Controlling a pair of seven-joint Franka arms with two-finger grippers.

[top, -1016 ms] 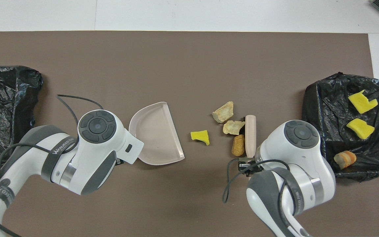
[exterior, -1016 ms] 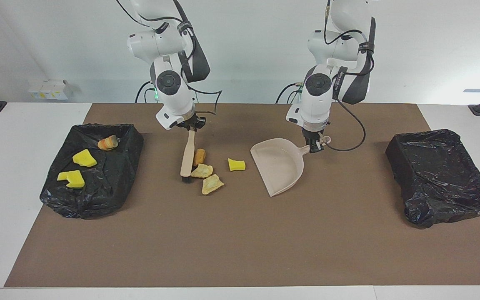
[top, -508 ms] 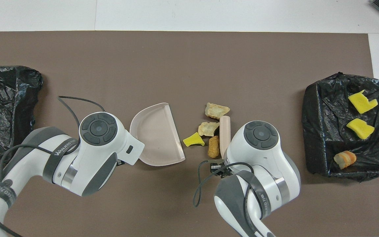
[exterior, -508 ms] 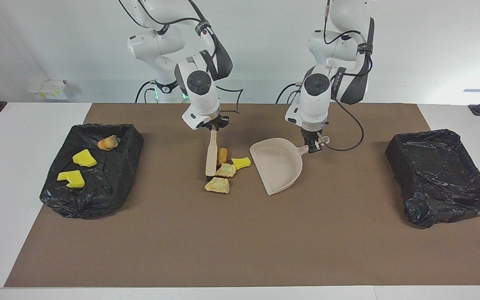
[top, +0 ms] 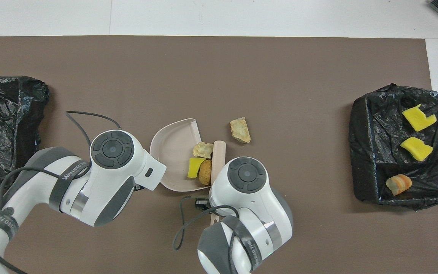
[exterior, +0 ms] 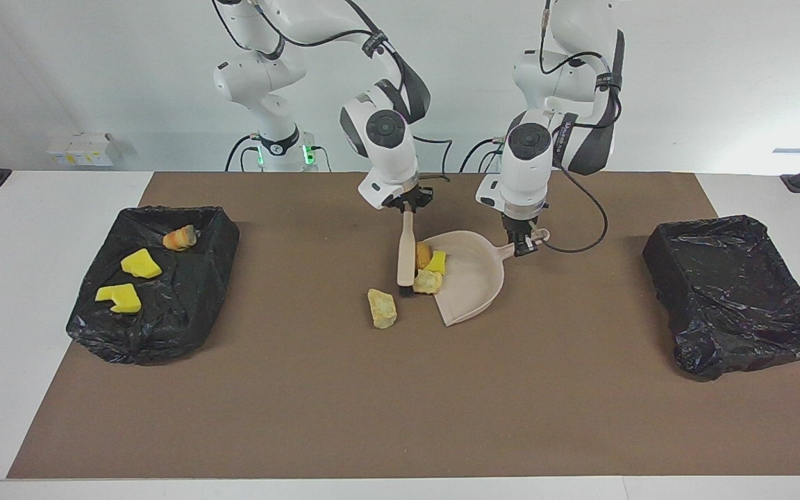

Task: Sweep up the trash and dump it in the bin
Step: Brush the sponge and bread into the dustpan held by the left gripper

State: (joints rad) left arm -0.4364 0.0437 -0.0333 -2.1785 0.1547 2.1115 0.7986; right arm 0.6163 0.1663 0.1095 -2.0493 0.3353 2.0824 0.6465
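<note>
My right gripper (exterior: 408,205) is shut on the top of the beige brush (exterior: 406,253), whose black bristles rest on the mat at the dustpan's open lip. My left gripper (exterior: 526,243) is shut on the handle of the beige dustpan (exterior: 473,281). A brown lump (exterior: 423,254), a yellow foam piece (exterior: 436,262) and a tan bit (exterior: 428,281) lie pressed between brush and pan, just inside the lip. Another tan bit (exterior: 381,307) lies loose on the mat, a little farther from the robots than the bristles. In the overhead view the pan (top: 171,148) and the brush (top: 218,158) show between both wrists.
A black-lined bin (exterior: 192,292) toward the right arm's end holds two yellow foam pieces (exterior: 140,264) and an orange-striped piece (exterior: 179,238). A second black-lined bin (exterior: 733,292) stands toward the left arm's end. A brown mat (exterior: 400,403) covers the table.
My right gripper has swept the brush toward the dustpan, pushing the brown lump, yellow foam and one tan bit onto its lip. One tan bit slipped past the bristles. The pan stayed put.
</note>
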